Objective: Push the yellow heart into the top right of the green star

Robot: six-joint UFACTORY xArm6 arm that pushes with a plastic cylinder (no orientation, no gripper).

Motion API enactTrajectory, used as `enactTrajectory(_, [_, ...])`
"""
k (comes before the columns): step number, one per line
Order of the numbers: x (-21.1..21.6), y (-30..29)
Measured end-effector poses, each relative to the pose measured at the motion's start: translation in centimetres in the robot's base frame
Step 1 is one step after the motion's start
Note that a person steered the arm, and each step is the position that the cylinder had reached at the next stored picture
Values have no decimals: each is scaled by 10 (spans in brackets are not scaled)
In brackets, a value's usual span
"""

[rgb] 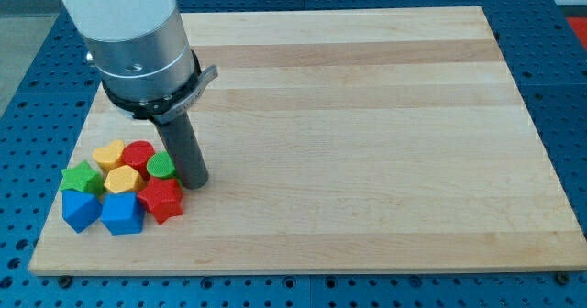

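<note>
Resting beside green block (161, 166) — my tip (194, 183).

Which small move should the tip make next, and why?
Probably lift away and come round to the cluster's top: my tip stands right of the green cylinder, while the yellow heart already lies up-right of the green star, nearly touching.
</note>
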State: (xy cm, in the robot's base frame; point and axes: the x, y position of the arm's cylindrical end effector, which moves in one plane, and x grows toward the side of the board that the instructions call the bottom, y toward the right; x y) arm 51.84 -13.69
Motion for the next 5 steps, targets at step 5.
enactTrajectory(5, [-71, -97])
